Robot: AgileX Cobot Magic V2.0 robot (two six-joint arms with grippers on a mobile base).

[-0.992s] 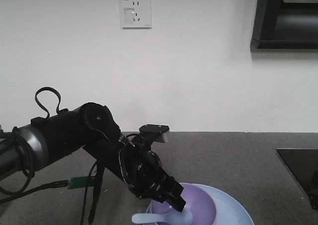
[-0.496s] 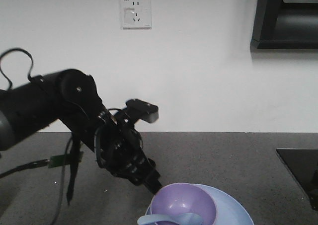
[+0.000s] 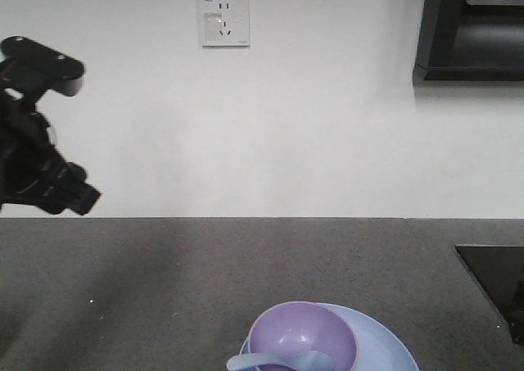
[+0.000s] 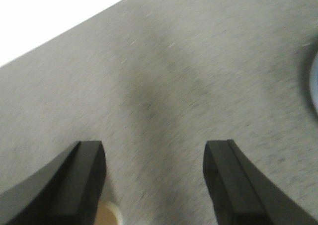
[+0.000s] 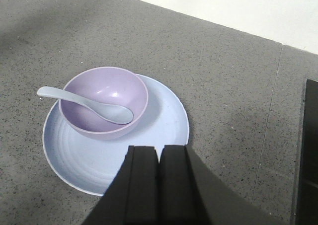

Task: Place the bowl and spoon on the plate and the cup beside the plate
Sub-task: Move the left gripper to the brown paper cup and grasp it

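Front view: bowl (image 3: 303, 332) sits on plate (image 3: 391, 348), spoon (image 3: 282, 359) scoop inside bowl, handle over left rim. We judge that part done. Left arm (image 3: 37, 170) high at far left.
Left wrist: left fingers (image 4: 82, 180) wide, empty, over tabletop (image 4: 189, 86). Tan rim, likely cup (image 4: 108, 215), peeks at near edge beside one finger. We read cup as next.
Right wrist: right fingers (image 5: 144, 180) pressed together, empty, over plate's near rim. Black panel (image 5: 307, 150) at right, no obstacle.
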